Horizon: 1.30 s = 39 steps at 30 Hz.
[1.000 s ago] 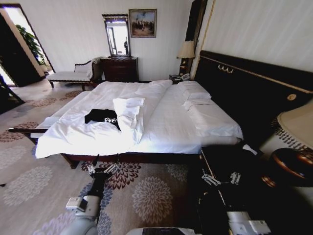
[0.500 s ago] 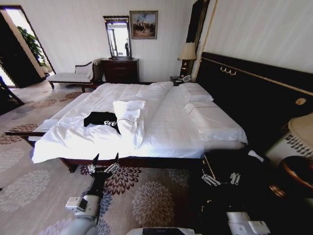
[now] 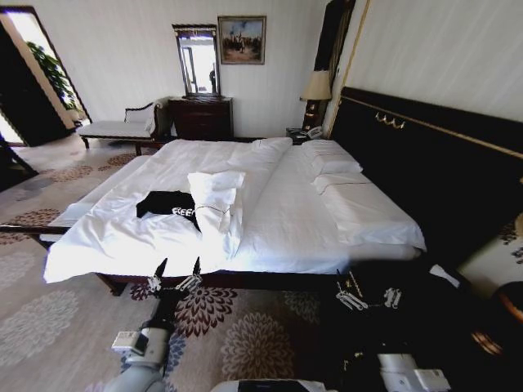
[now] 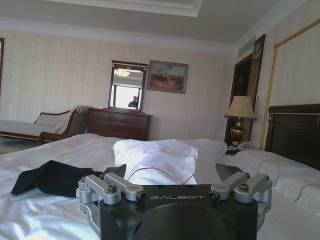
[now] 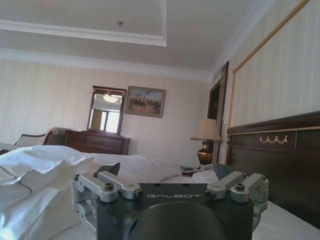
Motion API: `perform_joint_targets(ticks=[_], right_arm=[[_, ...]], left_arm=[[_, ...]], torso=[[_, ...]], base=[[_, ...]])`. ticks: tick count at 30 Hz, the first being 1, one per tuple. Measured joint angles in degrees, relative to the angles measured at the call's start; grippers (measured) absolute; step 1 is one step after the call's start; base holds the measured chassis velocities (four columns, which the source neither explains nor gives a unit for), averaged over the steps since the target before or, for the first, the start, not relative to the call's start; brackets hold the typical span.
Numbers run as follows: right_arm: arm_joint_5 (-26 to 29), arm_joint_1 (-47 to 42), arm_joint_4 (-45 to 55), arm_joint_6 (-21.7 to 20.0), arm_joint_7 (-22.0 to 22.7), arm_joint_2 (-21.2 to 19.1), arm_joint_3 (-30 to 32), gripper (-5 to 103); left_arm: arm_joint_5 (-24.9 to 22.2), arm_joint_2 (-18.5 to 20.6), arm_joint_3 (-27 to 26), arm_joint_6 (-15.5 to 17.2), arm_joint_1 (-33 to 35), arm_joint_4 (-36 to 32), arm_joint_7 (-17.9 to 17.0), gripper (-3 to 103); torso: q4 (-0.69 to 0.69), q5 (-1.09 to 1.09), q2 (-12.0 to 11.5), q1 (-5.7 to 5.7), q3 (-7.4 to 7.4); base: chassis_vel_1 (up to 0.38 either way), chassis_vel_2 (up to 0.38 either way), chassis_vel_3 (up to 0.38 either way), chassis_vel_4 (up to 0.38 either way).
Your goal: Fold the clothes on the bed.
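The bed (image 3: 270, 220) looms nearer; both arms reach toward it, fingers spread wide, empty.

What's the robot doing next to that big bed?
The robot faces the side of the bed, and neither gripper holds anything. The black T-shirt lies unfolded on the white sheet, beside a folded white cloth. The left gripper is open, held near the bed's edge below the shirt. The right gripper is open too, low by the dark nightstand. No folding has begun.
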Motion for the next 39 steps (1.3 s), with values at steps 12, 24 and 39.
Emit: perform_joint_targets(ticks=[12, 24, 39], right_arm=[[0.0, 0.4, -0.6, 0.1, 0.0, 0.1, 0.0, 100], [-0.2, 0.5, -0.9, 0.3, -0.6, 0.2, 0.1, 100], [-0.5, 0.3, -1.1, 0.8, -1.3, 0.9, 0.2, 100]], left_arm=[[0.3, 0.1, -0.1, -0.2, 0.2, 0.2, -0.3, 100], [0.3, 0.5, -0.2, -0.2, 0.1, 0.2, -0.6, 100], [-0.1, 0.7, -0.2, -0.5, -0.2, 0.6, -0.7, 100]], torso=[[0.0, 0.0, 0.0, 0.0, 0.0], [0.0, 0.0, 0.0, 0.01, 0.0], [0.0, 0.0, 0.0, 0.0, 0.0]], base=[[-0.119, 0.12, 0.11, -0.119], [-0.1, 0.096, 0.106, -0.095], [-0.068, 0.101, 0.065, -0.109]])
